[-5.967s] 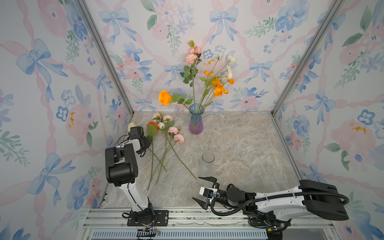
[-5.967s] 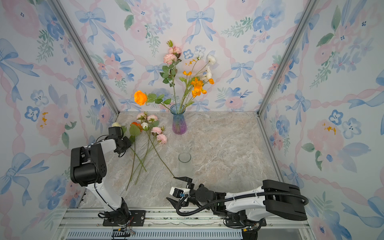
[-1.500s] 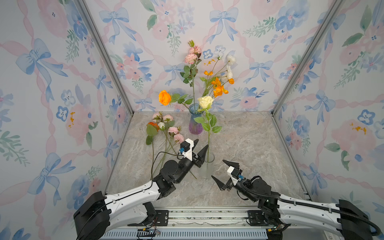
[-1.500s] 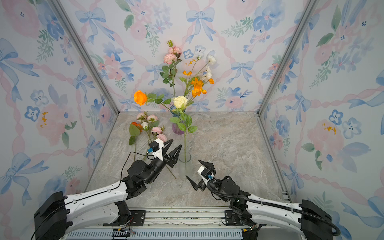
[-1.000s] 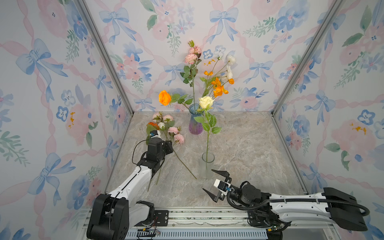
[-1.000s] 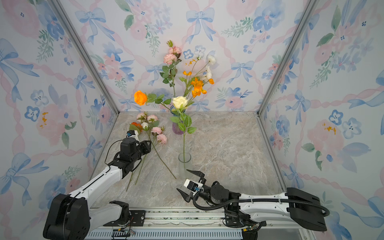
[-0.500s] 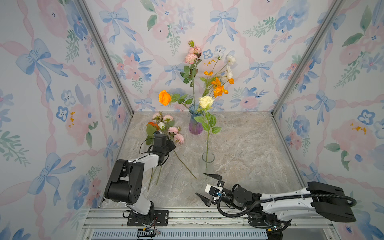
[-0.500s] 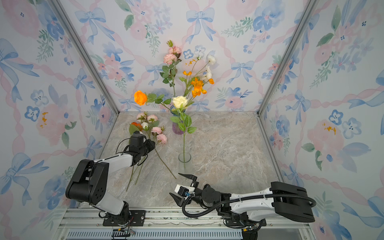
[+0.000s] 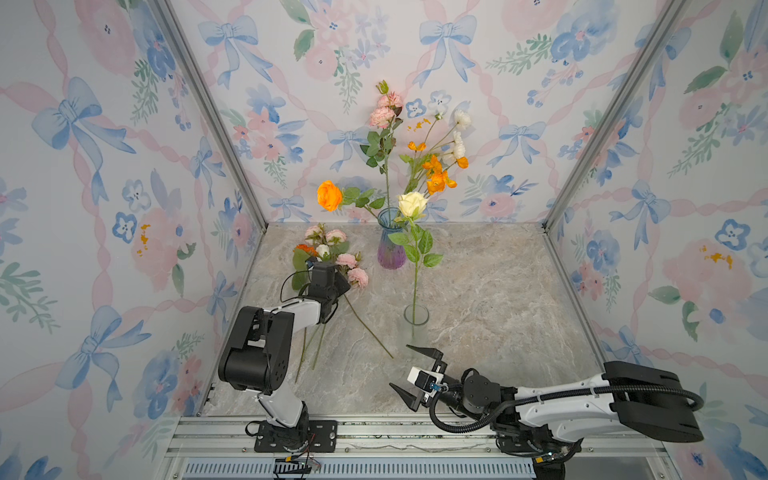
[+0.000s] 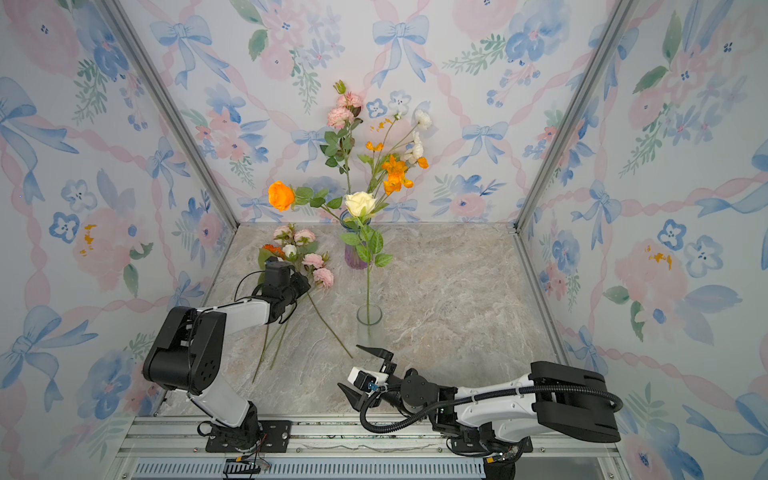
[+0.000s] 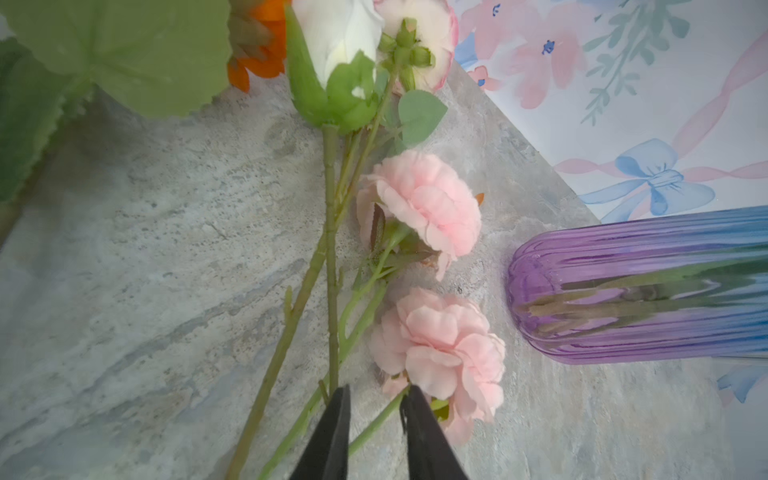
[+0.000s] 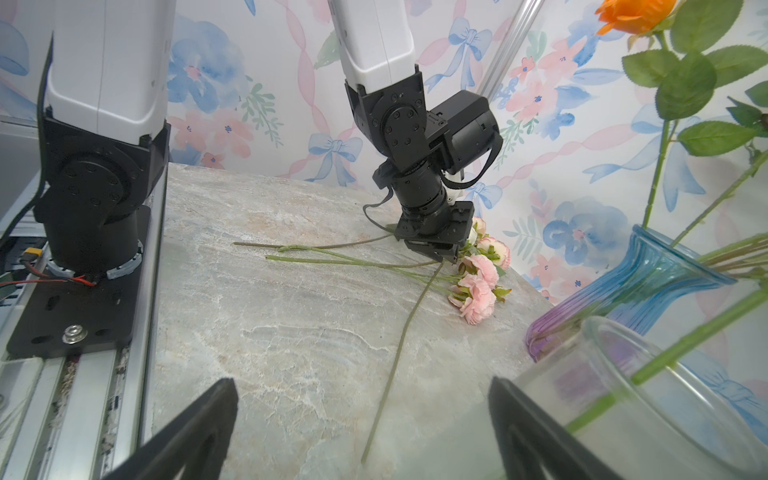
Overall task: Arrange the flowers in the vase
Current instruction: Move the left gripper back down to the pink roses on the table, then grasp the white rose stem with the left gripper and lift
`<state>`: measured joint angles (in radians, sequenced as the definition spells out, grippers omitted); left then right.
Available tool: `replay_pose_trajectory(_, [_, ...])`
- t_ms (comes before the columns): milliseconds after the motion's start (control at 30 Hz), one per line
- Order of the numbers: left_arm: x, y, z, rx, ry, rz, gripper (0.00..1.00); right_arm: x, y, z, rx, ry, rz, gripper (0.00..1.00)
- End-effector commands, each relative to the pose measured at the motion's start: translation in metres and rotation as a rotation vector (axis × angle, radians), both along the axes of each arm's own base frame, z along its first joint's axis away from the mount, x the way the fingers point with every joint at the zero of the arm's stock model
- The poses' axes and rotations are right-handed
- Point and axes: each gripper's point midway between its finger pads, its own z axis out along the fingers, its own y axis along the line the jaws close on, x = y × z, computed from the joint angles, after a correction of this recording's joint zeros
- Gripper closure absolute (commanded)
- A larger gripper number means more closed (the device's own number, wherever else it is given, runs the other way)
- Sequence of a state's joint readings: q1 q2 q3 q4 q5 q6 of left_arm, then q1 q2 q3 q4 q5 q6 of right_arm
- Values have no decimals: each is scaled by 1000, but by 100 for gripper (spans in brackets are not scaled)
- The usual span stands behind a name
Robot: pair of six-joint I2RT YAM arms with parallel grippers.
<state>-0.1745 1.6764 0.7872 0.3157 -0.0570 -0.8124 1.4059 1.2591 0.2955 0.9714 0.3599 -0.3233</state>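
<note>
At the back of the marble surface (image 9: 478, 291), a ribbed purple and blue vase (image 9: 391, 249) stands upright and already holds an orange rose (image 9: 329, 195), a tall pink carnation spray (image 9: 384, 111), orange poppies (image 9: 436, 178) and white blooms (image 9: 459, 143), all fanning up against the floral wallpaper (image 9: 291, 62). Nearer the front, a clear glass vase (image 9: 416, 322) holds a single cream rose (image 9: 412, 203) on a long upright stem. To the left of both vases, a loose bundle of flowers (image 9: 332, 257) lies flat on the surface: pink carnations (image 11: 428, 208), a white bud (image 11: 336, 37) and an orange sunflower (image 11: 257, 54) with a broad leaf (image 11: 124, 50), their stems trailing toward the front edge. The left pincer (image 11: 376, 390) hangs low over this bundle, jaws a narrow gap apart, with a carnation stem (image 11: 376, 424) running between the tips; I cannot tell whether the stem is pinched or only straddled. The right pincer (image 9: 400, 365) is spread wide and empty, raised near the front edge, just beside the clear glass vase. The task looks partly done: several stems stand in vases, while the bundle on the surface is left to be lifted and placed, stem by stem
</note>
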Motion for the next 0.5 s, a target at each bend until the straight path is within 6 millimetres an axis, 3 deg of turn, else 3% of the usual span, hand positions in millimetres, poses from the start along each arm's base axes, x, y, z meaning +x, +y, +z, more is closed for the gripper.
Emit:
replay_pose_trajectory(0, [5, 9, -3, 41, 12, 19, 74, 5, 3, 19, 79, 21, -8, 3])
replay_pose_trajectory(467, [17, 13, -19, 53, 42, 32, 73, 12, -1, 20, 85, 30, -22, 3])
